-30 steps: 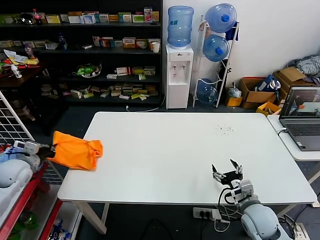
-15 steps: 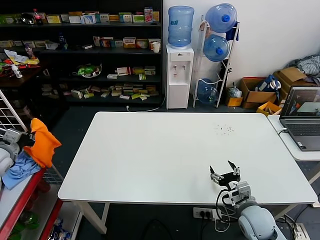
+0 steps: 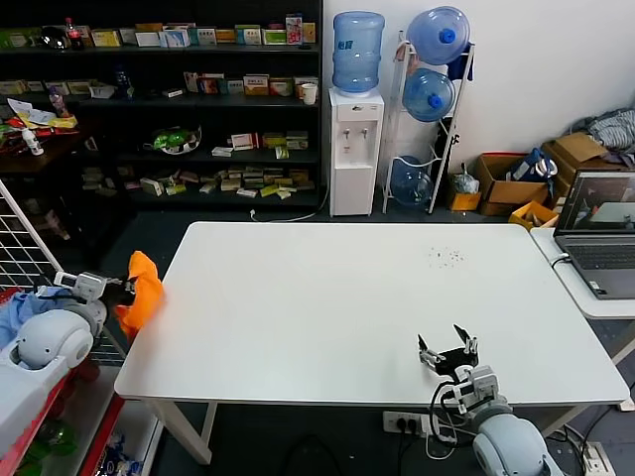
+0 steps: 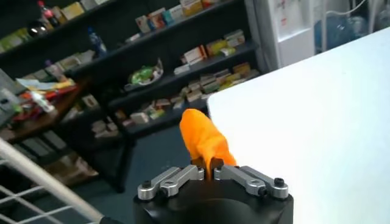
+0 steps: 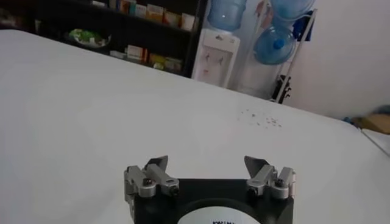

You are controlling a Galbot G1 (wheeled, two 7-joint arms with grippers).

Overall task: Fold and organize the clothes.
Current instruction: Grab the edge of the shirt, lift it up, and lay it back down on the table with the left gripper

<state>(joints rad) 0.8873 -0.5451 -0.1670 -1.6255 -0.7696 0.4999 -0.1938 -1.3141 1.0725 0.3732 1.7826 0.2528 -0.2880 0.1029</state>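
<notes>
The bright orange T-shirt (image 3: pixel 140 294) hangs bunched in the air just off the white table's (image 3: pixel 327 297) left edge. My left gripper (image 3: pixel 121 290) is shut on it beside that edge. In the left wrist view the shirt (image 4: pixel 204 140) rises from between the closed fingers of the left gripper (image 4: pixel 207 168). No lettering shows. My right gripper (image 3: pixel 448 350) is open and empty, low over the table's front right part; in the right wrist view the right gripper (image 5: pixel 207 165) has its jaws wide apart over bare tabletop.
A light blue cloth (image 3: pixel 20 307) lies in the wire-sided cart (image 3: pixel 25 253) at far left. A laptop (image 3: pixel 598 230) sits on a side table at right. Shelves (image 3: pixel 159 109), a water dispenser (image 3: pixel 355 149) and bottle rack (image 3: pixel 432 109) stand behind the table.
My left gripper swung the orange shirt off the table's left corner out over the cart, then back toward the table edge. My right gripper stayed almost still.
</notes>
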